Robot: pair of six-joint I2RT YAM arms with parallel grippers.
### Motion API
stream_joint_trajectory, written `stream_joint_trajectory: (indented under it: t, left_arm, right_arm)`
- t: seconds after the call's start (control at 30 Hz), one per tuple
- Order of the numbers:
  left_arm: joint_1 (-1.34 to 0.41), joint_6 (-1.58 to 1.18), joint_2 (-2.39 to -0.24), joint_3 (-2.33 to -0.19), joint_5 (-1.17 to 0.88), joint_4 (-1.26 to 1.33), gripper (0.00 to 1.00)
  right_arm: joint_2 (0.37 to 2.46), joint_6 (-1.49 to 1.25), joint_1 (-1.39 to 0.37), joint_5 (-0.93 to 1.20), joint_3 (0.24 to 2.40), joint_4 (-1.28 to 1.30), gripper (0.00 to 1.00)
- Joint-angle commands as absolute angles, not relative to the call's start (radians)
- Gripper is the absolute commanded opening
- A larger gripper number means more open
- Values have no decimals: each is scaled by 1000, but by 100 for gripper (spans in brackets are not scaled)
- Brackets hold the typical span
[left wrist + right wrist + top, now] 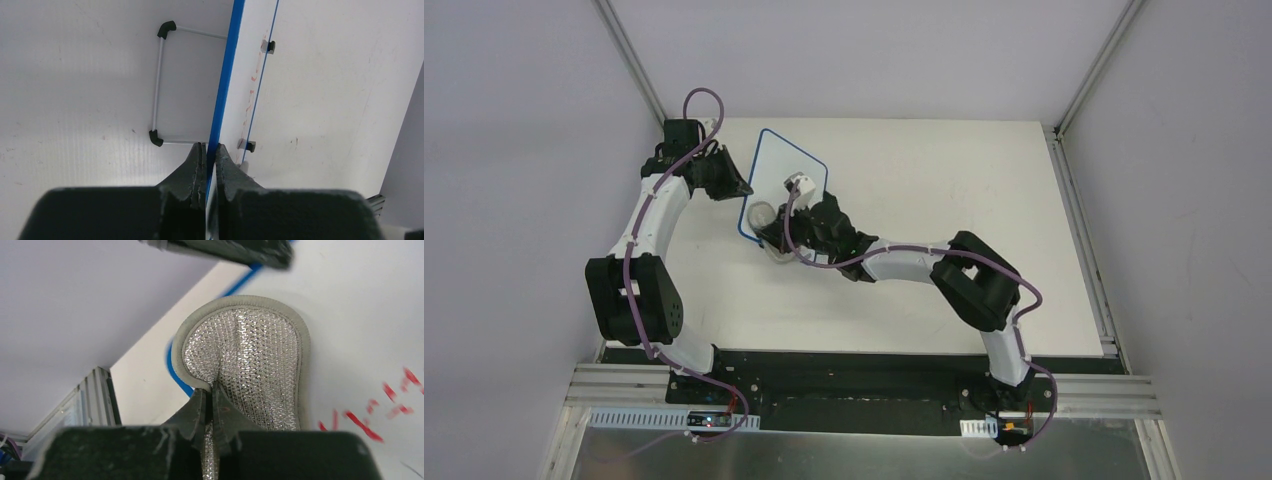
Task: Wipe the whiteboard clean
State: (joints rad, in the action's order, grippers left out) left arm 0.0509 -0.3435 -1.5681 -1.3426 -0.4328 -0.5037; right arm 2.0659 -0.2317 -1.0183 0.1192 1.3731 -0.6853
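The whiteboard (779, 165), white with a blue rim, lies tilted at the table's far left. My left gripper (742, 187) is shut on its left blue edge (223, 90); faint red handwriting (251, 92) and small black feet (270, 47) show along the board seen edge-on. My right gripper (774, 235) is shut on a silvery mesh sponge (250, 365) with a grey rim, lying flat on the board near its lower left corner. Red handwriting (387, 405) shows on the board to the sponge's right.
A wire stand with black corners (162, 87) shows beneath the board. The white table (944, 180) stretches to the right, with grey walls and aluminium frame rails (1074, 210) around it. The near edge holds the arm bases.
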Motion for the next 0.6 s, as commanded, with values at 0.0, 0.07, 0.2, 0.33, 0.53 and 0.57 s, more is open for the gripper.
stream_joint_trajectory:
  t: [0.0,0.07,0.2,0.33,0.53,0.57]
  left_arm:
    - [2,-389,-1561,-1332,-516,-536,0]
    - [2,-390,-1556,-1331,-516,-535,0]
    - [2,-388,-1547,-1327,-514,-532,0]
    - [2,-389,-1542,-1327,-514,-532,0]
    - [2,-391,-1536,-1322,-518,-528,0]
    - [2,-391,-1538,-1322,-518,-528,0]
  right_arm:
    - [2041,-247,-979,109,1197,-576,0]
    - [2036,-220,-983,105,1182,-557,0]
    - [2039,-133,-1035,81,1300,-484,0]
    - [2048,-97,-1085,115,1441,-490,0]
    - [2106,-155,-1076,145,1520,-529,0]
    - [2112,-171,-1059,150,1506,-532,0]
